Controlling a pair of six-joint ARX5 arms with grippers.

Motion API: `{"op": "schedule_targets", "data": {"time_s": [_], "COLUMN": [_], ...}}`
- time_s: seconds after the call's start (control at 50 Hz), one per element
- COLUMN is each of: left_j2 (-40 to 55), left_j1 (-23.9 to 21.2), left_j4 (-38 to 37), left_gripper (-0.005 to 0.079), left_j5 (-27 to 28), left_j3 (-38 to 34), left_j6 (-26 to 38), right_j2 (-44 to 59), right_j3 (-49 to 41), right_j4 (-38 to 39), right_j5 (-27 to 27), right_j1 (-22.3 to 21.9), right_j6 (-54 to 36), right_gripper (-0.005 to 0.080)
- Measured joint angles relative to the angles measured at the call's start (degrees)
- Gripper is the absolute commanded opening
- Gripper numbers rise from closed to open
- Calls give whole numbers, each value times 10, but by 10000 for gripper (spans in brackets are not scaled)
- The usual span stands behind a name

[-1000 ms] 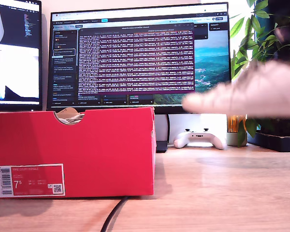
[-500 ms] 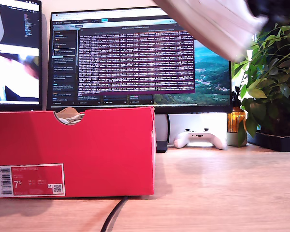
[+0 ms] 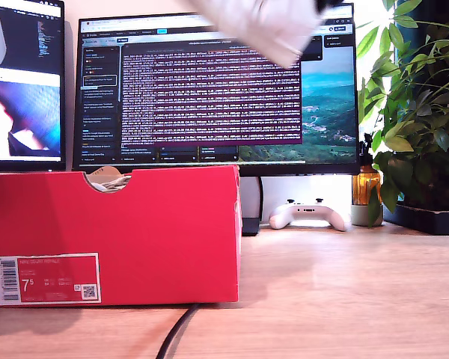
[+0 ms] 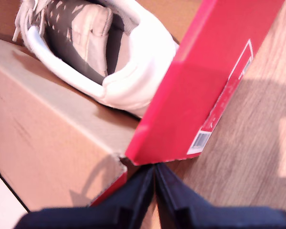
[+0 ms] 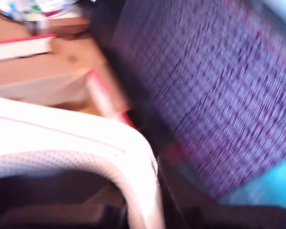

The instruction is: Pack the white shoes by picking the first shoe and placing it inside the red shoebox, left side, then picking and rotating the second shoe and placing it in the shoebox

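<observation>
The red shoebox stands on the desk at the exterior view's left, with its barcode label facing the camera. One white shoe lies inside the box, heel towards the red end wall. My first gripper hovers just outside that wall, shut with nothing in it. The other white shoe hangs blurred high in front of the monitor, above and to the right of the box in the exterior view. My second gripper is shut on this shoe, whose collar fills the second wrist view; the jaws themselves are hidden.
A wide monitor stands behind the box and a second screen at the exterior view's left. A white game controller and a potted plant sit at the exterior view's right. A black cable runs from under the box.
The carried shoe rose from mid-height at the exterior view's right to the top edge, then moved left towards the box. The box has not moved.
</observation>
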Motion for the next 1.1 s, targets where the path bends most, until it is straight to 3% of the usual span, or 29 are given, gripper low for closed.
{"op": "schedule_targets", "data": {"time_s": [0.46,0.66,0.86,1.1], "left_j2": [0,0,0,0], "left_j1": [0,0,0,0], "left_j4": [0,0,0,0], "left_gripper": [-21,-21,-21,-21], "left_j5": [0,0,0,0], "left_j3": [0,0,0,0], "left_j6": [0,0,0,0], "right_j2": [129,147,152,169], "right_j3": [0,-1,-1,1], "right_j4": [111,140,138,87], "right_j5": [237,266,285,308], "right_j1": [95,114,145,180], "right_j6": [-154,-228,-247,-284], "right_gripper": [-13,-13,-13,-13]}}
